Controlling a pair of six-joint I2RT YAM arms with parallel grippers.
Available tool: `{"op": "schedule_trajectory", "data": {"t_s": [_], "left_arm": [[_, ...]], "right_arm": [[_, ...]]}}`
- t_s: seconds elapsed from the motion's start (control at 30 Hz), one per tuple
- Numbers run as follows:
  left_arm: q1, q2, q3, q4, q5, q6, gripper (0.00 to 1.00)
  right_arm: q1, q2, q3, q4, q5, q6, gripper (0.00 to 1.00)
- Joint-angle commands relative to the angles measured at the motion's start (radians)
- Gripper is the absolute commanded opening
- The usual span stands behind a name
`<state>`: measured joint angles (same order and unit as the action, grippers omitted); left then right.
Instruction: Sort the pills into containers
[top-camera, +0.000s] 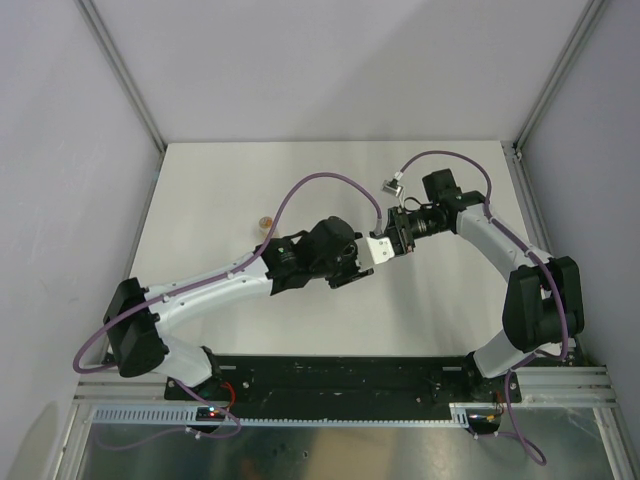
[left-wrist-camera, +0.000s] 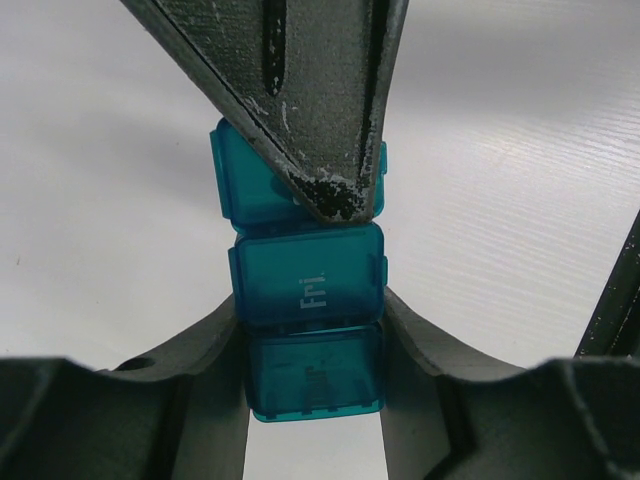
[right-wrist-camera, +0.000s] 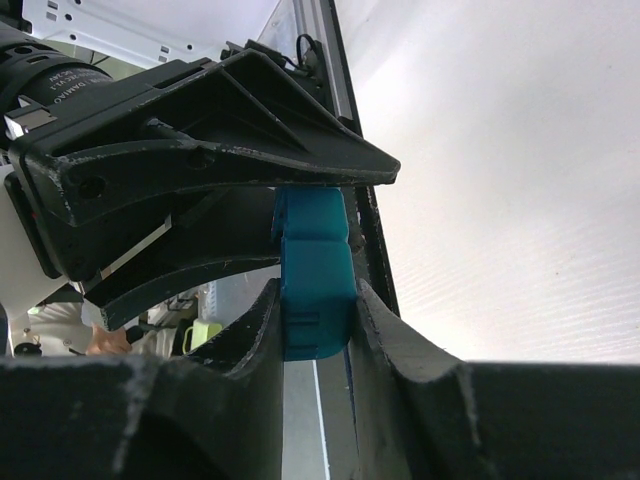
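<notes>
Containers (left-wrist-camera: 305, 270), teal strip, middle lid marked "Fri", centre of overhead view, over white surface (top-camera: 300, 180). Left claw (left-wrist-camera: 312, 305) clamped on near compartments; right claw (right-wrist-camera: 315, 290) closed tight on opposite end. Small orange bottle (top-camera: 265, 222) left of centre, well apart.

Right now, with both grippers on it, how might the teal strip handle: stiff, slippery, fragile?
Probably stiff: the strip spans straight between the left gripper and right gripper. Likely light: thin translucent plastic. Possibly slippery, as its faces look glossy.
</notes>
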<state>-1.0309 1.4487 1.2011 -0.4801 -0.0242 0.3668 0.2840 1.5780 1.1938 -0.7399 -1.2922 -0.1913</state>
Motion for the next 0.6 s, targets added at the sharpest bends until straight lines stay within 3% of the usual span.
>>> {"op": "schedule_trajectory", "data": {"t_s": [0.0, 0.5, 0.57], "left_arm": [[-0.010, 0.002, 0.044, 0.014, -0.016, -0.003, 0.28], [-0.011, -0.029, 0.057, 0.012, -0.045, -0.011, 0.95], [-0.011, -0.040, 0.059, 0.012, -0.046, -0.009, 0.98]], "right_arm": [[-0.002, -0.022, 0.041, 0.017, -0.034, -0.022, 0.00], [-0.030, -0.035, 0.041, 0.000, -0.033, -0.038, 0.00], [-0.034, -0.040, 0.041, 0.003, -0.030, -0.036, 0.00]]}}
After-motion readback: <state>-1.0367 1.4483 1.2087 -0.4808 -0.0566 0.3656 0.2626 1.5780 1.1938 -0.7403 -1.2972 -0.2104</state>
